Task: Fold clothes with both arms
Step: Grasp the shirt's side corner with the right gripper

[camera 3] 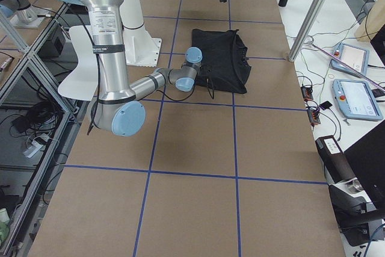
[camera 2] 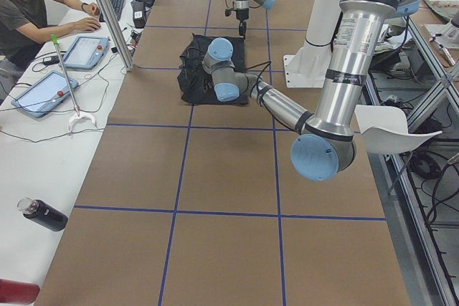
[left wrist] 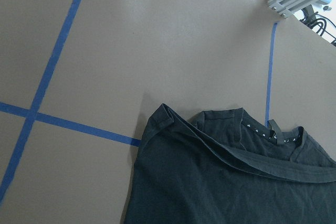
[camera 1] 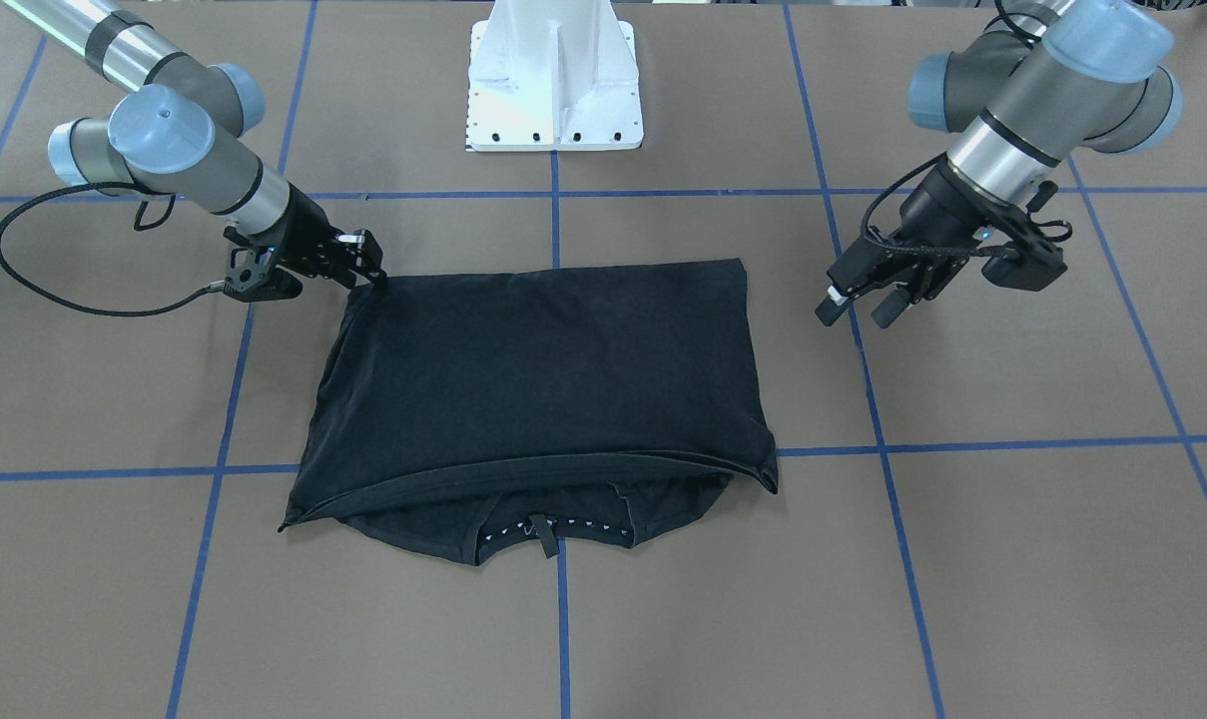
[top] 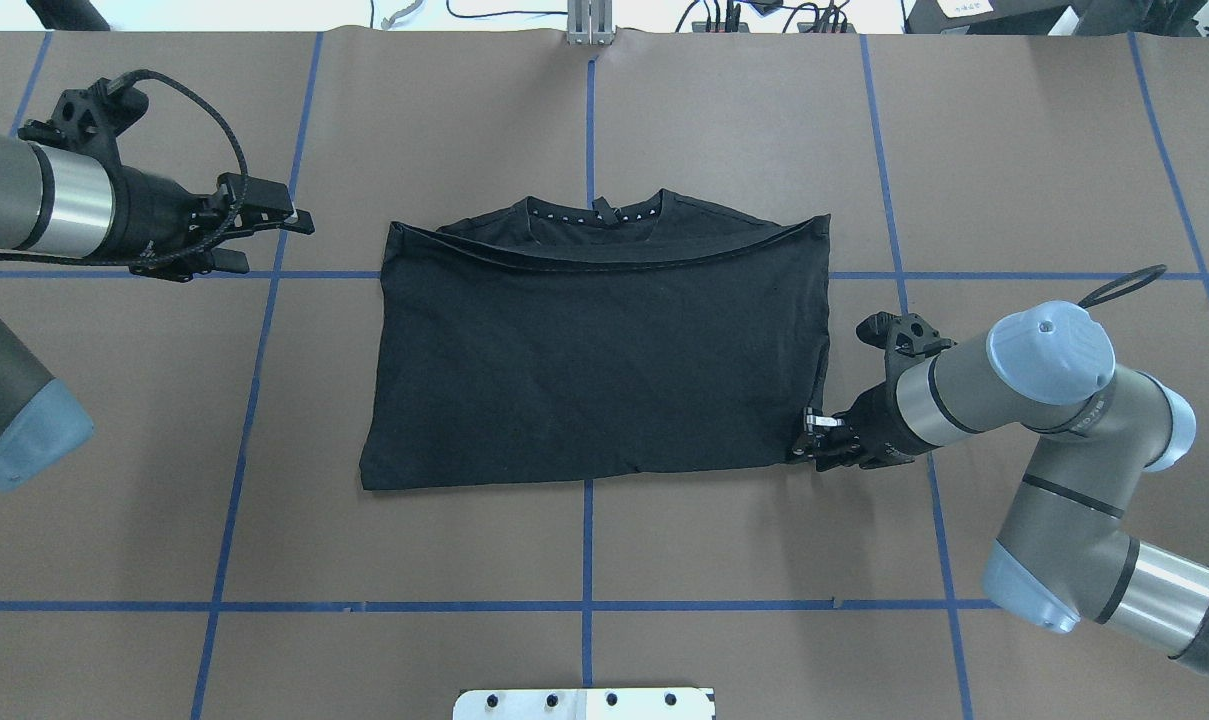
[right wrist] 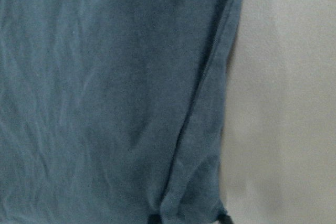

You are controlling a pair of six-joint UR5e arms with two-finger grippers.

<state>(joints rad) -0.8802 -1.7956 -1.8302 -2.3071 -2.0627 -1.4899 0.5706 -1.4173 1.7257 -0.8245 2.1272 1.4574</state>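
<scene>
The black T-shirt (camera 1: 553, 369) (top: 594, 360) lies folded in half on the brown table, plain back up, its collar (top: 596, 212) peeking out at the far edge. My right gripper (camera 1: 371, 277) (top: 802, 445) is low at the shirt's near right corner and is closing on that corner. In the right wrist view, cloth (right wrist: 105, 103) fills most of the frame and bunches between two dark fingertips (right wrist: 223, 217). My left gripper (camera 1: 856, 312) (top: 276, 243) hangs open above bare table, well off the shirt's left side. The left wrist view shows the shirt's far left corner (left wrist: 160, 111).
The white pedestal base (camera 1: 555, 80) stands at the robot's side of the table. Blue tape lines (top: 588, 560) grid the brown surface. In the exterior left view, a person (camera 2: 29, 5) sits at a side bench with tablets (camera 2: 43, 91) and a bottle (camera 2: 43, 214).
</scene>
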